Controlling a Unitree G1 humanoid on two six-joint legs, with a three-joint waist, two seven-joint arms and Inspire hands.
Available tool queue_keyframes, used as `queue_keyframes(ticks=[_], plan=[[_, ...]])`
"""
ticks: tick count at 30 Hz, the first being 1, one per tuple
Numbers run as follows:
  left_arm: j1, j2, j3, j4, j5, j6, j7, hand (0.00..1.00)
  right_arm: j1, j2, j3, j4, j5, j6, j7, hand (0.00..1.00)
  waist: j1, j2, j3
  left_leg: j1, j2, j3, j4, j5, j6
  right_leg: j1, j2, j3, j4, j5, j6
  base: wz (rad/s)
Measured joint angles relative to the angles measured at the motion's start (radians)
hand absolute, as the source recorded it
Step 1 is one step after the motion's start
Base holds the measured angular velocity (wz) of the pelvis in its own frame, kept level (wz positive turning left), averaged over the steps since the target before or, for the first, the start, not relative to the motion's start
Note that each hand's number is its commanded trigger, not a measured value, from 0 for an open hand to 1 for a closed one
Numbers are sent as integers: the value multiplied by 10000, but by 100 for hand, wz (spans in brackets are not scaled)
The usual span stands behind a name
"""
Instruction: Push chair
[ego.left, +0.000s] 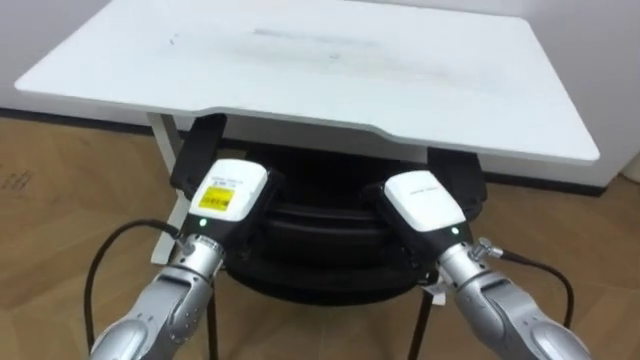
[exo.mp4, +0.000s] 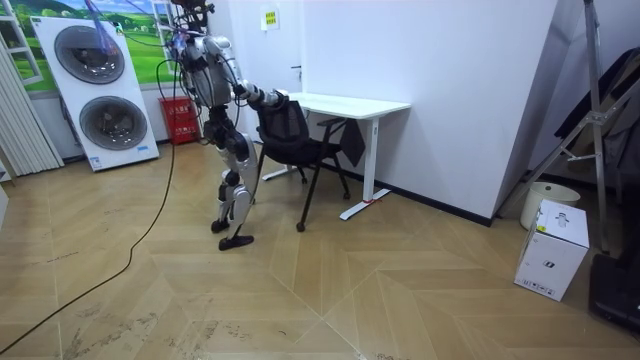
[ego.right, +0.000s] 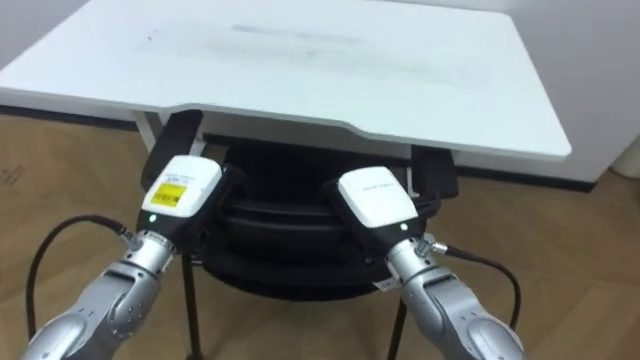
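1. Left hand (ego.left: 232, 196): nearest item, left of centre. It rests on the top of the chair back with its white-cased back facing up. Whether it grips or merely presses, I cannot tell, as the far part of the hand is hidden over the edge.
2. Right hand (ego.left: 424, 201): level with the first, right of centre, on the same top edge. Its hold cannot be told either, for the same reason.
3. Chair (ego.left: 322, 222): black, directly ahead of the robot and between both hands.
   - The back is toward the robot and the seat faces away, toward the desk.
   - The long axis of the back's top edge runs left to right; the push line runs near to far.
   - The seat lies partly beneath the desk's near edge.
   - In the room view it stands on thin legs on the wood floor (exo.mp4: 330, 290).
4. Side parts (ego.left: 198, 150): 2 dark pieces, probably armrests, reaching just under the desk's near edge.
5. Desk (ego.left: 330, 70): white top, beyond the chair, with a white leg (ego.left: 160, 135) at the left.
6. Hazards, as a judgement:
   - Contact is high on the back, so if the legs catch on the floor the chair could tip toward the desk.
   - Uneven pressure from the 2 hands would swing it off line.
   - The side parts could catch the underside of the desk.
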Motion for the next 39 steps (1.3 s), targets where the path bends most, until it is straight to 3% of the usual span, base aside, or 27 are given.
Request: queue_keyframes(ticks=[1,2,3,5,10,14,16,17,18,21,24,26,27,32,35,37,39], plan=[[68,0,0,-16,0,2,47,100,45,14,0,-29,-56,0,-11,100,11,-25,-27,29,-94,-80,-162,20,-14,0,-46,45,-40,9,17,-5],[114,-46,0,-27,-4,3,103,100,80,-50,-14,-135,-139,-2,-33,100,-3,17,-52,44,-346,-239,-821,212,-92,-51,-124,156,-100,41,75,-14],[119,-102,2,-25,-13,24,107,100,88,-110,-13,-182,-156,-4,-50,100,26,-9,-35,59,-461,-247,-1284,369,-65,-103,-166,230,-98,56,106,-35],[302,-122,14,-31,-30,18,234,100,239,-138,-12,-378,-277,-2,-19,100,324,-4,-86,571,-806,-193,-2257,780,52,-233,-388,710,-164,128,278,-56],[490,-152,14,-224,-22,35,261,100,439,-55,-245,-593,-563,-40,-4,100,314,28,-102,969,-1133,-54,-2857,912,263,-231,-657,1099,-312,277,572,-22],[471,-188,13,-212,-22,55,218,100,439,-20,-298,-542,-590,-74,-22,99,261,-51,-54,1121,-1389,157,-2894,852,502,-257,-993,1240,-71,194,842,-8],[436,-188,13,-216,-23,56,158,100,447,-1,-309,-525,-572,-73,-17,83,249,-73,-50,1149,-1441,244,-2871,830,553,-254,-1095,1267,-39,186,933,-4],[395,-183,13,-226,-23,41,154,100,446,50,-321,-502,-572,-70,-28,37,251,-92,-39,1144,-1445,271,-2866,813,596,-257,-1134,1269,-58,212,978,-7],[347,-125,17,-239,-22,24,119,100,445,68,-341,-503,-560,-69,-42,0,256,-99,-35,1126,-1448,317,-2835,763,686,-264,-1135,1302,-85,238,1023,-7],[195,-121,37,-182,-18,-7,83,100,325,123,-346,-487,-419,13,-5,0,535,-93,-31,1110,-1438,523,-2912,752,748,-478,-1022,1747,-153,369,1133,-30],[7,-100,112,-80,23,-50,99,99,109,278,-404,-325,-195,75,3,0,594,-76,-44,1017,-1437,618,-3029,808,843,-585,-982,1796,-389,600,1176,-18],[-74,-94,137,-92,24,-86,98,18,4,288,-414,-327,-68,103,5,0,576,-66,-50,883,-1426,618,-3058,839,896,-714,-988,1796,-447,692,1211,0],[-137,-65,179,-94,46,-112,76,0,-15,301,-461,-330,-43,88,2,0,578,-65,-50,851,-1434,626,-3105,863,935,-769,-992,1808,-470,744,1234,-4],[-192,-140,460,-91,21,-159,-58,0,-9,349,-639,-335,369,-18,2,0,573,-28,-54,861,-1421,685,-3234,903,999,-669,-919,1855,-857,996,1277,-4],[-225,-289,780,-83,-389,-140,-192,0,-57,334,-986,-335,616,169,16,0,549,-28,-53,892,-1414,739,-3315,922,1019,-560,-833,1922,-1130,1154,1288,-8],[-252,-346,1009,-76,-618,-118,-224,0,-296,214,-1226,-334,657,373,123,0,514,-21,-39,877,-1333,825,-3322,924,1022,-596,-817,1964,-1172,1210,1282,-12],[-432,-185,1220,24,-1085,-59,-352,0,-776,-108,-1392,-335,634,437,430,0,405,-42,-26,820,-1286,853,-3334,940,1016,-598,-766,1941,-1287,1293,1260,-5]])
